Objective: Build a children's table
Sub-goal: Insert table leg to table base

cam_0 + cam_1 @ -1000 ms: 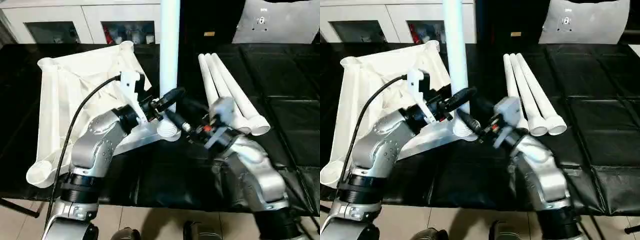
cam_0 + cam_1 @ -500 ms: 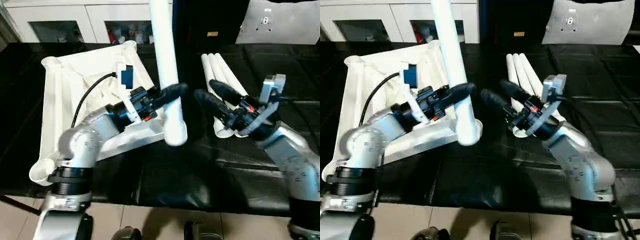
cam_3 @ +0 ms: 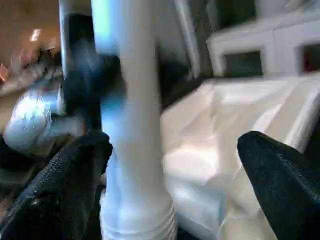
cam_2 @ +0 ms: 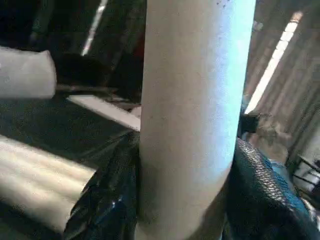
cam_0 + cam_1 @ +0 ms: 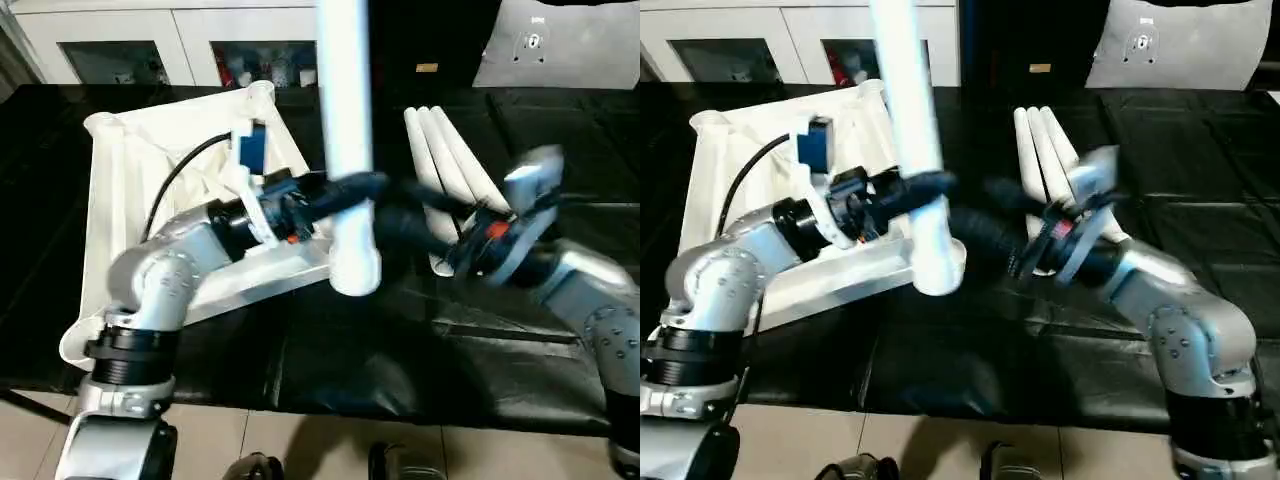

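Observation:
The white table top (image 5: 150, 170) lies upside down on the left, ribs and round corner sockets facing up. My left gripper (image 5: 350, 188) is shut on one white leg (image 5: 345, 120), holding it nearly upright, its ribbed wide end (image 5: 355, 272) hanging beside the top's near right corner. In the left wrist view the leg (image 4: 190, 100) sits clamped between both black fingers (image 4: 105, 200). My right gripper (image 5: 400, 225) is open just right of the leg's lower part; its fingers (image 3: 75, 175) stand wide apart, one close beside the leg (image 3: 132, 125). Three more legs (image 5: 445, 150) lie side by side on the right.
The black sheet-covered work surface (image 5: 560, 130) stretches to the right and ends at a front edge near my body. White cabinets with glass doors (image 5: 150, 40) stand behind it, and a pale panel (image 5: 560, 40) leans at the back right.
The leg has come away from the corner socket and now leans slightly more. My right gripper has swung left from near the lying legs, toward the held leg's lower part.

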Controlling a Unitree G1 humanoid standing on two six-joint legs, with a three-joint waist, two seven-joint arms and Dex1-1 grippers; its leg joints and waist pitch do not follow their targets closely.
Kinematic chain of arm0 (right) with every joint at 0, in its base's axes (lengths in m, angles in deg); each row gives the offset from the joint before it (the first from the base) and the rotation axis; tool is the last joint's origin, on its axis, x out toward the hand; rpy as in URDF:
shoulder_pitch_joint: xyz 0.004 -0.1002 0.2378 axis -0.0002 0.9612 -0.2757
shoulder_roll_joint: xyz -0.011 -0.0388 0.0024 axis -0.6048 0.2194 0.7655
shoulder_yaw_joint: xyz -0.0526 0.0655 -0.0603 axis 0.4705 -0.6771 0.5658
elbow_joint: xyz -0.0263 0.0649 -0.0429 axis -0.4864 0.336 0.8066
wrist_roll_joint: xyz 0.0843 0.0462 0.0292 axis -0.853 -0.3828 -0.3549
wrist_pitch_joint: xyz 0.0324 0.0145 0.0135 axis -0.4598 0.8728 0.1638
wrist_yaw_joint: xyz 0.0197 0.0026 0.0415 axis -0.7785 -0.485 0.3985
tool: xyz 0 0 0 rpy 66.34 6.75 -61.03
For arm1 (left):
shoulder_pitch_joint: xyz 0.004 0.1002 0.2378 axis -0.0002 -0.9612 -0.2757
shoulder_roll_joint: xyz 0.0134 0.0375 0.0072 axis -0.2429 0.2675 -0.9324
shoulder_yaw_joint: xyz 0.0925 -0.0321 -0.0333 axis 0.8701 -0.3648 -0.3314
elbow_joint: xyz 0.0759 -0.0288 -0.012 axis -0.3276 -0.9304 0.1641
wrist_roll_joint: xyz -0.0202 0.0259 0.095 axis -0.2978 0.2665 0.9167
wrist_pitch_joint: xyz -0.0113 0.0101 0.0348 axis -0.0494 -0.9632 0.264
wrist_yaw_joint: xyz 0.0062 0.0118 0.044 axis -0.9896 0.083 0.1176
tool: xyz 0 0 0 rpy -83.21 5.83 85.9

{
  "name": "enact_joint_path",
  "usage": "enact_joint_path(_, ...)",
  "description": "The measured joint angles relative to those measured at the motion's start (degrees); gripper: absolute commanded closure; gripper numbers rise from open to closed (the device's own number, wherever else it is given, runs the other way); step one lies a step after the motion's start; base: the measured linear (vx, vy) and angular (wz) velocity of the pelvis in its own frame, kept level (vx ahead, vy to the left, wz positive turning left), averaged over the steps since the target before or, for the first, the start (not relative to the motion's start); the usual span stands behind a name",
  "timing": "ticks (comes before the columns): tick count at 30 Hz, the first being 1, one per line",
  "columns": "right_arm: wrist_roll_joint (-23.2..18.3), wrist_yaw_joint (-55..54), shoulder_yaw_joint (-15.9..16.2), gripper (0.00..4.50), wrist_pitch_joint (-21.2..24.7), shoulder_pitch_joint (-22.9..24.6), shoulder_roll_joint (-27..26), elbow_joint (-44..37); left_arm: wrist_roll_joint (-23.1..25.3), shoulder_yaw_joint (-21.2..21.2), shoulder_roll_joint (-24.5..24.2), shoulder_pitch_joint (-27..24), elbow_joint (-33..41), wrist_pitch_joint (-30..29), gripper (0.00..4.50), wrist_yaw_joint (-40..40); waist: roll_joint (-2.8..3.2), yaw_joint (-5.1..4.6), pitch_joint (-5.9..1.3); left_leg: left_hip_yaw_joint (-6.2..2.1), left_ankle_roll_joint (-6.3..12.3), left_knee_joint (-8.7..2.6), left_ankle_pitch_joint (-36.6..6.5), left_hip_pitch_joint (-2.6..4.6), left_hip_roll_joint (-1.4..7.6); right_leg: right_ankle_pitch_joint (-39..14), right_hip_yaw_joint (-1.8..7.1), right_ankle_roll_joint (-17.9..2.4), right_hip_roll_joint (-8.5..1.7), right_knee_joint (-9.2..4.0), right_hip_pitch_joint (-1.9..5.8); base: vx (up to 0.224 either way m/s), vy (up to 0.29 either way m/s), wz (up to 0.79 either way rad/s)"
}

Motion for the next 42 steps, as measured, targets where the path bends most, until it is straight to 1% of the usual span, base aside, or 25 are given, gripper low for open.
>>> enact_joint_path(3, 1.0, 5.3, 3.3, 0.0, 0.0, -0.4, 1.8, 0.7, 0.3, 3.0, -0.8, -0.2, 2.7, 1.5, 2.53, -4.1, -0.12, -0.05, 0.07, 0.0, 0.0, -0.01, 0.0, 0.01, 0.01, 0.0, 0.0, 0.0, 0.0, 0.02, -0.01, 0.0, 0.0, 0.0)
enact_joint_path(4, 1.0, 6.5, 3.9, 0.29, 0.0, -0.6, 2.0, 1.0, 0.4, 4.0, -1.0, -0.4, 3.4, 1.6, 2.53, -5.1, -0.12, -0.06, 0.07, 0.01, 0.01, -0.01, 0.0, 0.01, 0.01, 0.0, 0.0, 0.0, 0.0, 0.02, -0.01, 0.0, 0.0, 0.0)
enact_joint_path(6, 1.0, 8.9, 5.0, 0.38, 0.1, -1.3, 2.3, 1.4, 0.8, 5.6, -1.4, -0.8, 4.0, 1.9, 2.53, -6.7, -0.16, -0.1, 0.09, 0.01, 0.01, -0.01, 0.0, 0.01, 0.01, 0.0, 0.0, 0.1, 0.0, 0.05, -0.01, 0.0, 0.0, 0.0)
enact_joint_path(8, 1.0, 10.1, 5.8, 0.45, 0.1, -2.0, 2.3, 1.9, 1.0, 6.2, -1.6, -1.0, 4.2, 1.9, 2.53, -7.1, -0.2, -0.14, 0.11, 0.02, 0.01, 0.0, 0.0, 0.01, 0.01, -0.1, 0.01, 0.1, 0.0, 0.06, -0.01, 0.0, 0.0, 0.0)
enact_joint_path(9, 1.0, 11.4, 6.5, 0.77, 0.2, -2.6, 2.4, 2.7, 1.7, 7.0, -1.9, -1.0, 4.5, 2.0, 2.53, -7.6, -0.31, -0.08, 0.12, 0.02, 0.05, 0.0, 0.0, 0.03, 0.01, -0.1, 0.01, 0.2, 0.0, 0.07, 0.0, 0.0, 0.0, 0.0)
enact_joint_path(11, 1.0, 13.1, 6.9, 0.81, 0.4, -3.1, 2.8, 3.4, 2.6, 8.0, -1.9, -1.1, 4.5, 2.7, 2.53, -8.0, -0.44, -0.03, 0.12, 0.02, 0.07, 0.01, 0.1, 0.04, 0.01, -0.1, 0.01, 0.2, 0.0, 0.07, 0.0, 0.0, 0.0, 0.0)
enact_joint_path(13, 0.8, 14.4, 7.1, 1.1, 0.5, -3.7, 2.9, 3.5, 2.9, 8.5, -1.8, -1.3, 4.5, 3.2, 2.53, -8.1, -0.52, -0.01, 0.1, 0.03, 0.07, 0.02, 0.1, 0.02, 0.01, -0.1, 0.03, 0.2, -0.01, 0.07, 0.0, 0.0, 0.0, 0.0)
enact_joint_path(14, 0.7, 14.9, 7.1, 1.1, 0.6, -4.0, 2.9, 3.5, 3.1, 8.6, -1.8, -1.3, 4.5, 3.4, 2.53, -8.2, -0.52, -0.01, 0.1, 0.04, 0.07, 0.03, 0.1, 0.02, 0.01, -0.1, 0.04, 0.2, -0.02, 0.06, 0.0, 0.0, 0.0, 0.0)
enact_joint_path(15, 0.6, 15.7, 7.2, 1.26, 0.9, -4.5, 3.2, 3.5, 3.2, 8.9, -1.8, -1.3, 4.5, 3.6, 2.53, -8.4, -0.54, 0.0, 0.09, 0.05, 0.08, 0.03, 0.1, 0.02, 0.0, 0.0, 0.04, 0.0, -0.02, 0.06, 0.0, 0.0, 0.0, 0.0)
enact_joint_path(17, 0.5, 16.5, 7.6, 1.32, 1.3, -4.6, 3.6, 3.5, 3.3, 9.0, -1.8, -1.3, 4.5, 3.8, 2.53, -8.8, -0.61, 0.04, 0.06, 0.05, 0.08, 0.02, 0.1, 0.03, 0.01, 0.0, 0.02, 0.0, -0.02, 0.07, 0.01, 0.0, 0.0, 0.0)
enact_joint_path(18, 0.5, 17.0, 7.7, 1.5, 1.5, -4.6, 3.6, 3.5, 3.4, 9.1, -1.8, -1.3, 4.5, 3.8, 2.53, -9.0, -0.61, 0.04, 0.06, 0.05, 0.08, 0.02, 0.1, 0.02, 0.01, 0.0, 0.02, 0.0, -0.02, 0.08, 0.0, 0.0, 0.0, 0.0)
enact_joint_path(19, 0.5, 17.2, 7.8, 1.5, 1.6, -4.6, 3.6, 3.6, 3.5, 9.1, -1.8, -1.3, 4.5, 3.8, 2.53, -9.1, -0.61, 0.02, 0.06, 0.05, 0.08, 0.02, 0.1, 0.02, 0.01, 0.0, 0.03, 0.0, -0.02, 0.08, 0.0, 0.0, 0.0, 0.0)
enact_joint_path(21, 0.4, 17.8, 8.1, 1.77, 1.7, -4.6, 3.8, 3.9, 3.7, 9.3, -1.9, -1.3, 4.5, 4.0, 2.53, -9.1, -0.62, 0.04, 0.06, 0.05, 0.08, 0.02, 0.1, 0.02, 0.01, 0.0, 0.02, 0.0, -0.02, 0.09, 0.0, 0.0, 0.0, 0.0)
enact_joint_path(23, 0.4, 18.3, 8.5, 1.83, 1.7, -4.6, 3.9, 4.4, 3.9, 9.5, -1.9, -1.4, 4.5, 4.2, 2.53, -9.2, -0.62, 0.04, 0.06, 0.05, 0.09, 0.03, 0.1, 0.02, 0.01, 0.0, 0.03, 0.0, -0.02, 0.09, 0.01, 0.0, 0.0, 0.0)
enact_joint_path(25, 0.6, 18.5, 8.7, 2.11, 1.7, -4.6, 3.9, 4.5, 4.0, 9.6, -1.9, -1.5, 4.4, 4.2, 2.53, -9.2, -0.62, 0.03, 0.06, 0.05, 0.09, 0.05, 0.1, 0.02, 0.01, 0.0, 0.03, 0.0, -0.02, 0.1, 0.01, 0.0, 0.0, 0.0)
enact_joint_path(26, 0.7, 18.6, 8.7, 2.11, 1.7, -4.6, 3.9, 4.5, 4.0, 9.6, -1.9, -1.6, 4.4, 4.2, 2.53, -9.2, -0.62, 0.05, 0.05, 0.05, 0.09, 0.06, 0.1, 0.02, 0.01, 0.0, 0.03, 0.0, -0.02, 0.11, 0.01, 0.0, 0.0, 0.0)
enact_joint_path(27, 0.9, 18.7, 8.7, 2.23, 1.6, -4.6, 3.9, 4.5, 4.1, 9.5, -1.9, -1.6, 4.2, 4.2, 2.54, -9.1, -0.62, 0.06, 0.05, 0.05, 0.09, 0.06, 0.1, 0.02, 0.01, 0.0, 0.03, 0.0, -0.02, 0.12, 0.01, 0.0, 0.0, 0.0)
enact_joint_path(30, 1.5, 18.7, 8.8, 2.35, 1.6, -4.6, 3.8, 4.4, 4.1, 9.5, -1.8, -1.6, 3.6, 4.2, 2.55, -9.1, -0.62, 0.07, 0.04, 0.05, 0.09, 0.09, 0.1, 0.02, 0.01, 0.0, 0.03, 0.0, -0.02, 0.12, 0.02, 0.0, 0.0, 0.0)
enact_joint_path(35, 2.5, 18.4, 8.9, 2.41, 1.0, -4.4, 3.0, 4.5, 4.3, 9.5, -2.0, -1.8, 3.2, 4.6, 2.55, -9.2, -0.62, 0.04, 0.03, 0.05, 0.09, 0.09, 0.1, 0.02, 0.02, 0.1, 0.03, 0.0, -0.02, 0.12, 0.03, 0.0, 0.0, 0.0)
enact_joint_path(41, 5.4, 15.5, 10.4, 2.45, -2.6, 0.0, -0.7, 5.0, 6.1, 9.9, -3.6, -5.5, 3.1, 6.0, 2.55, -9.2, -0.65, 0.04, -0.02, 0.05, 0.09, 0.08, 0.1, 0.03, 0.08, 0.1, 0.0, 0.0, 0.01, 0.11, 0.01, 0.0, 0.0, 0.0)
enact_joint_path(42, 6.2, 14.9, 10.8, 2.46, -3.6, 1.5, -1.5, 5.0, 6.5, 10.0, -3.6, -7.1, 3.0, 6.5, 2.55, -9.2, -0.67, 0.04, -0.07, 0.06, 0.08, 0.09, 0.0, 0.04, 0.08, 0.1, 0.01, 0.0, 0.0, 0.11, 0.12, 0.0, 0.0, 0.0)
